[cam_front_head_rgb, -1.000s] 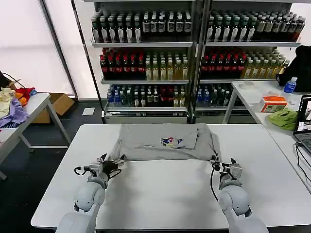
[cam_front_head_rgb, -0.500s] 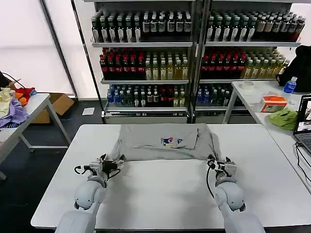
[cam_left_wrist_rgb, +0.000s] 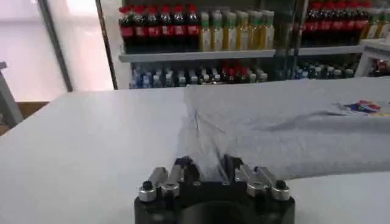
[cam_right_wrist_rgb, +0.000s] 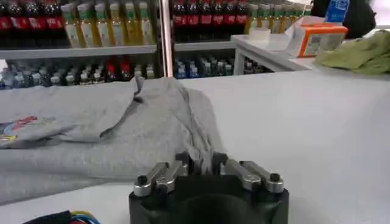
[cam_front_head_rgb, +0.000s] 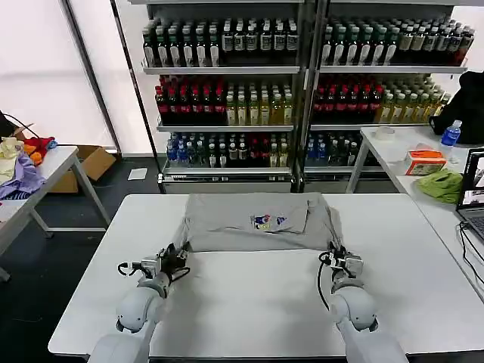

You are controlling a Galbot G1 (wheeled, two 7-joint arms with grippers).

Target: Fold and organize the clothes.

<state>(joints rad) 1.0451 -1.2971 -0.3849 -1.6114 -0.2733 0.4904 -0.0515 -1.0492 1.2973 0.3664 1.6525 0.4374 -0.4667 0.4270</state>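
shelves [cam_front_head_rgb: 302, 83] packed with bottled drinks are filling the back wall, and a white counter [cam_front_head_rgb: 249, 302] is spreading out in front of them under the head camera. a side counter [cam_front_head_rgb: 412, 151] on the robot's right is carrying an orange box [cam_front_head_rgb: 426, 161] and a lime-green cloth [cam_front_head_rgb: 442, 184], well apart from the work; another on its left is holding a heap of coloured garments [cam_front_head_rgb: 21, 162]. nothing is standing between the arms and the cloth. a light grey shirt [cam_front_head_rgb: 257, 221] with a small multicoloured chest print [cam_front_head_rgb: 268, 221] is lying partly folded across the far half of the counter, its near edge running between the two arms. the left hand [cam_front_head_rgb: 172, 258] is sitting at the shirt's near left corner, fingers closed on the fabric [cam_left_wrist_rgb: 210, 164]. the right hand [cam_front_head_rgb: 338, 259] is at the near right corner, likewise pinching the hem [cam_right_wrist_rgb: 201, 155].
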